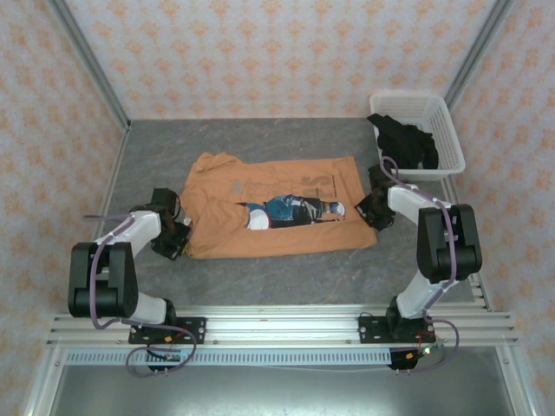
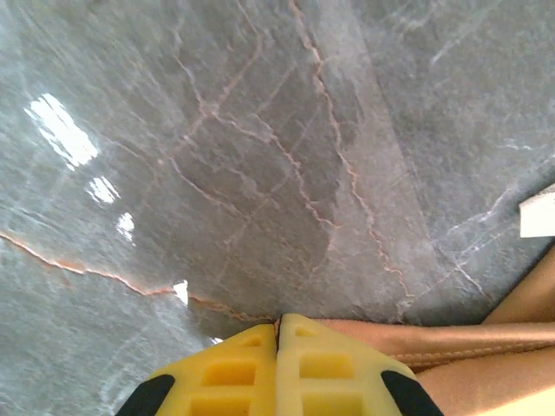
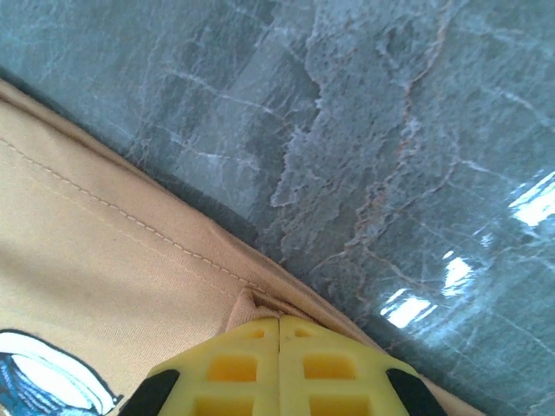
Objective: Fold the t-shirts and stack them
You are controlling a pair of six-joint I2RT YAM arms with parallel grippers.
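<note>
- The orange t-shirt, soft matte cloth with a stitched hem, lies flat as a rough rectangle across the middle of the grey, veined, glossy stone-look tabletop. Its long side runs left to right and one sleeve is rumpled at the far left corner.
- A blue, white and dark print runs sideways along the shirt's middle.
- The black t-shirt sits crumpled in the white plastic lattice basket at the far right corner, spilling over its left rim.
- My left end effector rests low on the tabletop at the shirt's near left edge, elbow bent outward. Its ribbed yellow pads are pressed together where the folded hem runs in between them.
- My right end effector is low at the shirt's right edge, forearm reaching in from the right. Its yellow pads are closed on the hem, and the cloth puckers at the tips.
</note>
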